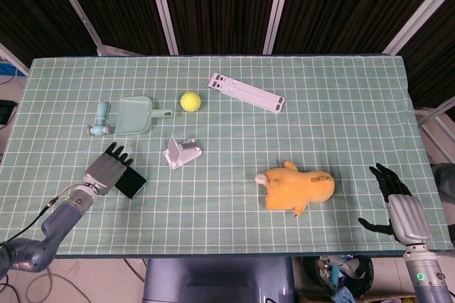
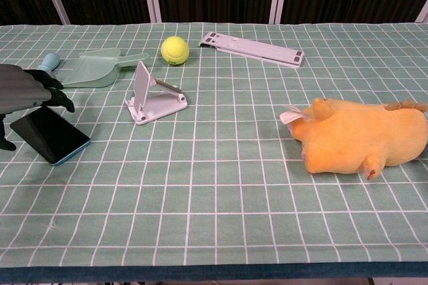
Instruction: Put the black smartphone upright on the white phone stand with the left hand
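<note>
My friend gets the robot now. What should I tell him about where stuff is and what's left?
Left robot hand: fingers spread, above the black smartphone, holding nothing.
Right robot hand: open, idle at the table's near right corner.
The smartphone lies flat on the green tablecloth, left of the white phone stand, which sits empty and propped up.
Done: the hand is over the phone.
Left: grip it, lift it, set it upright on the stand.

Left hand (image 1: 106,170) sits over the smartphone (image 2: 52,136) at the table's (image 1: 341,111) near left, stand (image 2: 151,93) just right of it, dustpan (image 1: 134,115) and tennis ball (image 2: 174,49) behind, flat bar (image 1: 246,92) further back, plush toy (image 2: 361,136) right, right hand (image 1: 399,207) at the near right corner.
</note>
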